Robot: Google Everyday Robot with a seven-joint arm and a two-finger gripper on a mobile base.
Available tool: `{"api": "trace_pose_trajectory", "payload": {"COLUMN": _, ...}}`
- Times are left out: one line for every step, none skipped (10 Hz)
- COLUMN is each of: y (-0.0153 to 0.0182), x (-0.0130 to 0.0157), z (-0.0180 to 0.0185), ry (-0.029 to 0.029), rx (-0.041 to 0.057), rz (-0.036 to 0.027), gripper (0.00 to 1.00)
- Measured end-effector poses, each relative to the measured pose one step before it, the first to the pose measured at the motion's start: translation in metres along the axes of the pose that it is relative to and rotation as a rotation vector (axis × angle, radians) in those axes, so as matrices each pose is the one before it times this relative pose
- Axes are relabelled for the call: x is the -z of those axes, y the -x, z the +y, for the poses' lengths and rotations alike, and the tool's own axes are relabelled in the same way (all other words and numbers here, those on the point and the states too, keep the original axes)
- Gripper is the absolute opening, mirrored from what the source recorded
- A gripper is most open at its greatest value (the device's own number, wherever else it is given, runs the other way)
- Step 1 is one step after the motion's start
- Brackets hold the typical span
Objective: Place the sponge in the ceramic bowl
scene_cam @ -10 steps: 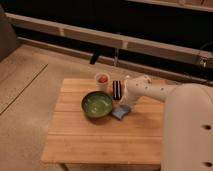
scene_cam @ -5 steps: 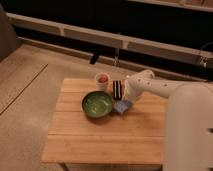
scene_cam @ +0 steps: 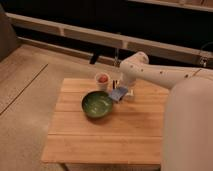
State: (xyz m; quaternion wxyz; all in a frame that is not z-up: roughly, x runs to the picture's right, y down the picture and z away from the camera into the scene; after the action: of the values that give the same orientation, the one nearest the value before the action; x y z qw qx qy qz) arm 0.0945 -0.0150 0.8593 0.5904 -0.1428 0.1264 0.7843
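The sponge [scene_cam: 118,94], a small light blue pad, hangs well above the wooden table [scene_cam: 115,135], right of the ceramic bowl's rim. My gripper [scene_cam: 123,91] reaches down from the white arm on the right and is shut on the sponge's right side. The ceramic bowl [scene_cam: 97,104], round, glossy green and empty, sits left of the sponge near the table's middle.
A small white cup [scene_cam: 102,80] with red contents stands behind the bowl. A thin dark upright object [scene_cam: 114,84] stands between the cup and my gripper. The robot's white body [scene_cam: 190,125] fills the right side. A rail runs behind the table.
My gripper closed on the sponge and lifted it off the table, carrying it back and slightly left. The bowl and cup have not moved.
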Motion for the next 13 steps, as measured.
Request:
{"api": "trace_pose_trajectory", "payload": {"y": -0.00417, "x": -0.00441, "z": 0.02132, "ry": 0.01950, "rx": 0.04105, "rz": 0.01491, "gripper": 0.00}}
{"api": "trace_pose_trajectory", "payload": {"y": -0.01129, "x": -0.01033, "z": 0.02500, "ry": 0.03563, "rx": 0.03562, "rz": 0.03460, "gripper": 0.00}}
{"api": "trace_pose_trajectory", "payload": {"y": -0.01288, "x": -0.01151, "z": 0.01420, "ry": 0.02368, "rx": 0.01668, "rz": 0.03728, "gripper": 0.00}}
{"api": "trace_pose_trajectory", "payload": {"y": -0.00988, "x": -0.00983, "z": 0.00746, "ry": 0.01126, "rx": 0.01263, "rz": 0.02923, "gripper": 0.00}}
{"api": "trace_pose_trajectory", "payload": {"y": -0.01172, "x": -0.01477, "z": 0.00613, "ry": 0.01416, "rx": 0.01184, "rz": 0.04070, "gripper": 0.00}}
{"api": "trace_pose_trajectory", "payload": {"y": -0.00452, "x": -0.00910, "z": 0.00233, "ry": 0.01356, "rx": 0.00650, "rz": 0.02062, "gripper": 0.00}}
{"api": "trace_pose_trajectory", "payload": {"y": -0.00252, "x": -0.00566, "z": 0.00028, "ry": 0.00723, "rx": 0.00344, "rz": 0.01194, "gripper": 0.00}}
{"api": "trace_pose_trajectory", "payload": {"y": 0.00043, "x": 0.00022, "z": -0.00017, "ry": 0.00134, "rx": -0.00044, "rz": -0.00036, "gripper": 0.02}}
{"api": "trace_pose_trajectory", "payload": {"y": -0.00012, "x": -0.00024, "z": 0.00013, "ry": -0.00012, "rx": 0.00024, "rz": 0.00036, "gripper": 0.11}}
{"api": "trace_pose_trajectory", "payload": {"y": -0.00009, "x": -0.00003, "z": 0.00036, "ry": 0.00047, "rx": 0.00032, "rz": 0.00016, "gripper": 0.22}}
{"api": "trace_pose_trajectory", "payload": {"y": 0.00008, "x": 0.00016, "z": -0.00015, "ry": -0.00003, "rx": -0.00025, "rz": -0.00026, "gripper": 0.30}}
{"api": "trace_pose_trajectory", "payload": {"y": -0.00011, "x": -0.00014, "z": -0.00007, "ry": 0.00003, "rx": -0.00002, "rz": 0.00023, "gripper": 0.36}}
{"api": "trace_pose_trajectory", "payload": {"y": -0.00011, "x": 0.00005, "z": 0.00043, "ry": 0.00066, "rx": 0.00030, "rz": 0.00013, "gripper": 0.46}}
